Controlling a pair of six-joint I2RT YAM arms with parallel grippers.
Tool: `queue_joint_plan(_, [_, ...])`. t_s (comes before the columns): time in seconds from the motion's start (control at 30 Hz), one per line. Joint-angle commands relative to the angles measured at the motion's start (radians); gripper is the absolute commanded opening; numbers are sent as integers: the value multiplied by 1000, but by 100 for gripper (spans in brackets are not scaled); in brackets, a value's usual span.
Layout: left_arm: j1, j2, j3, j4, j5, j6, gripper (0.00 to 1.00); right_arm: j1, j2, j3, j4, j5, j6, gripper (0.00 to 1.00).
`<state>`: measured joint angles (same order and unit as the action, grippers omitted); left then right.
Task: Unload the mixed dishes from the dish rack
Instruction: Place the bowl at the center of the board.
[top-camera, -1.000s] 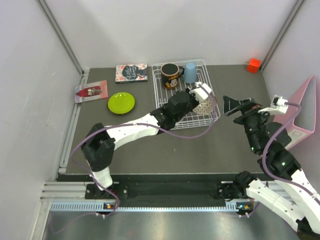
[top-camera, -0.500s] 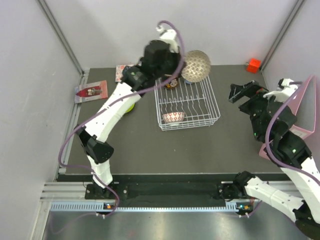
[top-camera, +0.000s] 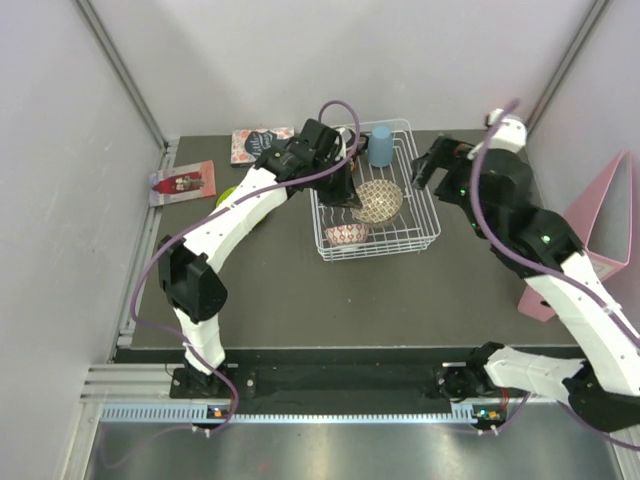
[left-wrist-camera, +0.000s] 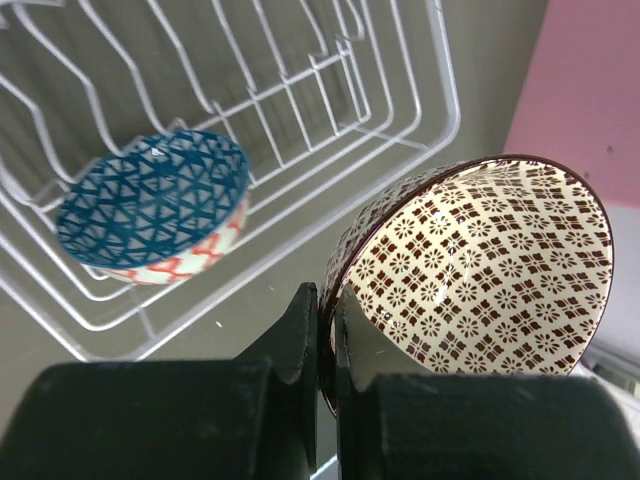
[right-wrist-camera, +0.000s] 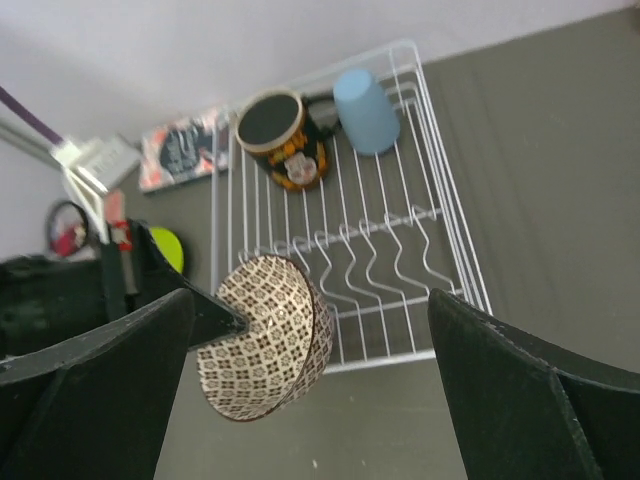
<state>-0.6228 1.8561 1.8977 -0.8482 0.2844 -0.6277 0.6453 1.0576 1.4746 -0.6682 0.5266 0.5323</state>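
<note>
The left fingers (left-wrist-camera: 300, 335) clench the rim of the beige patterned bowl (top-camera: 381, 200). It's tipped on edge, mouth toward the wrist, over the dish rack (top-camera: 378, 244) middle, in from the far rim. The right fingers (right-wrist-camera: 90, 390), spread wide, have swung to the rack's right edge. Open counter (top-camera: 380, 300) lies in front.

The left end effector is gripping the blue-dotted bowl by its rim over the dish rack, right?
No: the left wrist view shows the left end effector gripping the beige patterned bowl by its rim over the dish rack.
</note>
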Motion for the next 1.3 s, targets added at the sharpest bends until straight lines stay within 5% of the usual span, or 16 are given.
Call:
queue_joint_plan(0.0, [-6, -78, 57, 31, 61, 12, 0, -15, 73, 39, -59, -123, -40, 100])
queue_joint_plan(0.2, [-46, -93, 38, -15, -39, 71, 0, -22, 143, 21, -77, -204, -32, 99])
queue_joint_plan(0.43, [-74, -112, 23, -37, -154, 105, 0, -22, 182, -10, -79, -227, -37, 78])
queue_joint_plan(0.67, [-115, -124, -2, -43, -241, 118, 0, -24, 248, -45, -77, -257, -45, 75])
queue_joint_plan(0.8, [-118, -129, -11, -41, -254, 123, 0, -22, 260, -68, -67, -264, -49, 62])
queue_joint_plan(0.97, [-120, -133, -9, -45, -266, 134, 0, -22, 262, -95, -59, -255, -52, 35])
queue_joint_plan(1.17, [-120, -132, -5, -46, -258, 137, 0, -24, 260, -128, -54, -244, -58, 33])
queue_joint_plan(1.27, [-120, -132, -3, -45, -248, 132, 0, -26, 262, -140, -45, -246, -58, 23])
